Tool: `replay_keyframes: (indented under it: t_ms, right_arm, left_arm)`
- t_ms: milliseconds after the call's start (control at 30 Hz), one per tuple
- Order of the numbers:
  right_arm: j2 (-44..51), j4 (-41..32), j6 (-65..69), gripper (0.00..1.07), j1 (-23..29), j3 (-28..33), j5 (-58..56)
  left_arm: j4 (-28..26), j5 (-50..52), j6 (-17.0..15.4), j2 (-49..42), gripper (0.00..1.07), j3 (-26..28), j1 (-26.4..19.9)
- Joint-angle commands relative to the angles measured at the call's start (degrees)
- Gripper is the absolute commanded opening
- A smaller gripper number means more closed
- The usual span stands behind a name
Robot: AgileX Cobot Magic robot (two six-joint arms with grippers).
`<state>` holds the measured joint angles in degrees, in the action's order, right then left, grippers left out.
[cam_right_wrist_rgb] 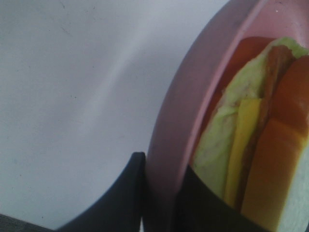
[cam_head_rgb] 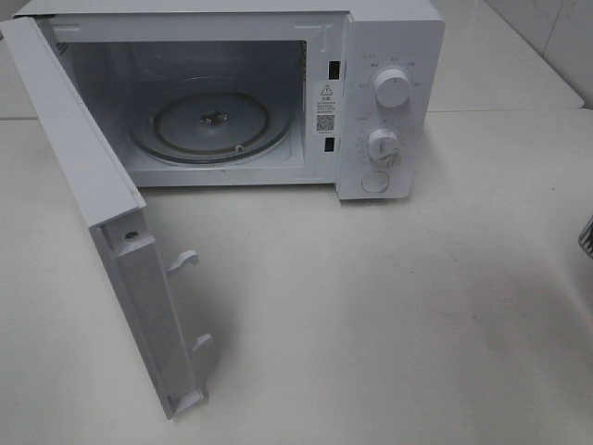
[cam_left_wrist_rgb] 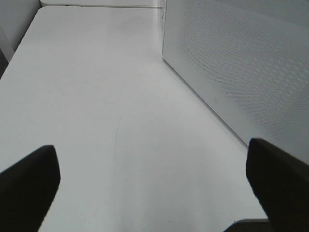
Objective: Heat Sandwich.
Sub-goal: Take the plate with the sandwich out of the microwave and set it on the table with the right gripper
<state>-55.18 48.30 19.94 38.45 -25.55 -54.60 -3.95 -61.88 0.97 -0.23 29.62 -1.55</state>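
In the right wrist view the sandwich [cam_right_wrist_rgb: 251, 145] lies on a round pink plate [cam_right_wrist_rgb: 193, 87], showing pale bread, a yellow filling layer and a brown crust. My right gripper [cam_right_wrist_rgb: 161, 193] is shut on the plate's rim, with one dark finger outside the rim and one inside. The exterior high view shows neither the plate nor the sandwich. My left gripper [cam_left_wrist_rgb: 154, 188] hangs open over bare white table, its two black fingertips far apart and nothing between them.
The white microwave [cam_head_rgb: 389, 56] stands at the back, its door [cam_head_rgb: 102, 213] swung wide toward the front left, and the glass turntable [cam_head_rgb: 211, 125] inside is bare. A perforated white panel [cam_left_wrist_rgb: 241, 72] runs beside the left gripper. A small grey object [cam_head_rgb: 586, 236] shows at the right edge.
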Motion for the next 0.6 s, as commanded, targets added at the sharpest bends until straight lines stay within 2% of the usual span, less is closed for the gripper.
replay_keyframes:
  t_ms: [33,233,500,600]
  right_arm:
    - [-0.6,2.6,2.6,0.01,-0.3,0.0,-1.2]
    - [-5.9,2.7,5.5,0.01,-0.3,0.0,-2.7]
    - [-14.2,5.9,16.7,0.02,-0.3,-0.2,-1.0]
    - [-19.1,5.9,22.2,0.03,-0.3,-2.2,-1.0]
  left_arm:
    - [0.0,0.6,-0.2,-1.2,1.0,-0.1,-0.2]
    - [0.0,0.6,-0.2,-1.2,1.0,-0.1,-0.2]
    - [0.0,0.6,-0.2,-1.2,1.0,-0.1,-0.2]
    - [0.0,0.6,-0.2,-1.2,1.0,-0.1,-0.2]
